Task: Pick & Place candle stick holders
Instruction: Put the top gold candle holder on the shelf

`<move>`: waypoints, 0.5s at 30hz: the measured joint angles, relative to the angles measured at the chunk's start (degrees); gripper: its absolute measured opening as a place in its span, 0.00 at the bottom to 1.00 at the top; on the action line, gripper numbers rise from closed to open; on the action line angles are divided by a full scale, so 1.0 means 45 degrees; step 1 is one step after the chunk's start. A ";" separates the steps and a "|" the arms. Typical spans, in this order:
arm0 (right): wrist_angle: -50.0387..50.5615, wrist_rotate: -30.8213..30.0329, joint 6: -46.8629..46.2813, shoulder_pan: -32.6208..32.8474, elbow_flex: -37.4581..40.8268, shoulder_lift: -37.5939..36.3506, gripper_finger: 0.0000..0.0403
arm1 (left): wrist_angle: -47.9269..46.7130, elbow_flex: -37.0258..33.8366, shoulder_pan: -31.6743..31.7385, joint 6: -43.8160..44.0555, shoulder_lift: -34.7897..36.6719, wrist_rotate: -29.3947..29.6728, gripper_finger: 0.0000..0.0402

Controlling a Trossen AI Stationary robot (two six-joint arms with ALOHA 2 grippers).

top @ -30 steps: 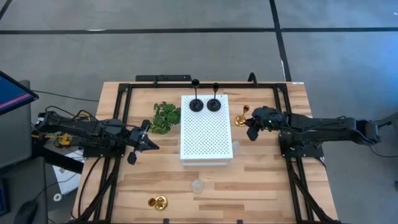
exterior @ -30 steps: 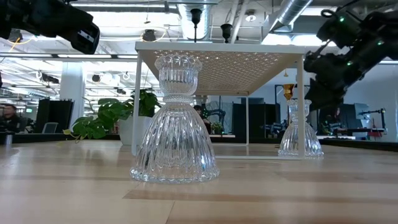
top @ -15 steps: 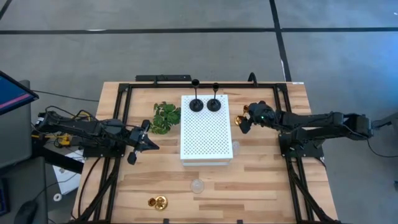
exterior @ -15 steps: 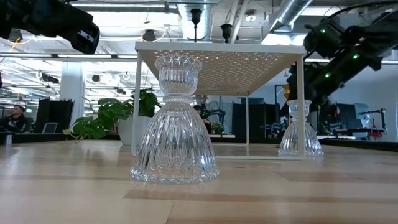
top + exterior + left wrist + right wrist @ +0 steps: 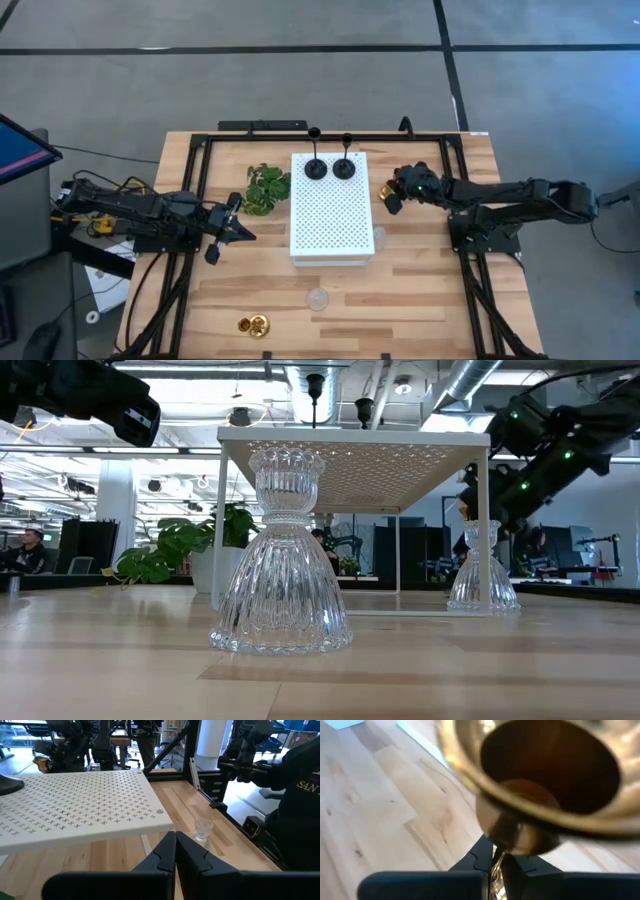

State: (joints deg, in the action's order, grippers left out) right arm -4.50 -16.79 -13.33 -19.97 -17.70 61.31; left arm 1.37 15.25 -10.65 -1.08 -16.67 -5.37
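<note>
One gold candle stick holder (image 5: 385, 189) sits pinched in the right claw (image 5: 393, 196) beside the white board (image 5: 331, 205); gripped high on its stem, it may tip or slip. Left claw (image 5: 236, 231) waits closed.

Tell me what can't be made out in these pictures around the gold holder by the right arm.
- High view: the right gripper covers most of the gold holder, so its base and whether it touches the table are hidden.
- Right wrist view: the gold holder fills the picture, blurred and cut off by the edges; the grip itself is unclear.
- Low view: the white board leg and a glass holder block it.
</note>
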 joint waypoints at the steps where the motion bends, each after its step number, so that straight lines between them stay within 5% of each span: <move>1: 0.0443 0.0003 -0.0013 0.0022 -0.0174 -0.0151 0.04 | 0.0000 0.0000 0.0003 0.0000 0.0000 0.0002 0.02; 15: 0.7886 -0.0305 0.1149 0.0370 -0.5836 -0.2261 0.01 | 0.0000 0.0000 -0.0002 0.0000 0.0000 -0.0003 0.02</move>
State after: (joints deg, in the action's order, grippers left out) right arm 30.99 -18.16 -8.16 -18.30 -43.96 51.13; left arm 1.37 15.25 -10.66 -1.08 -16.67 -5.39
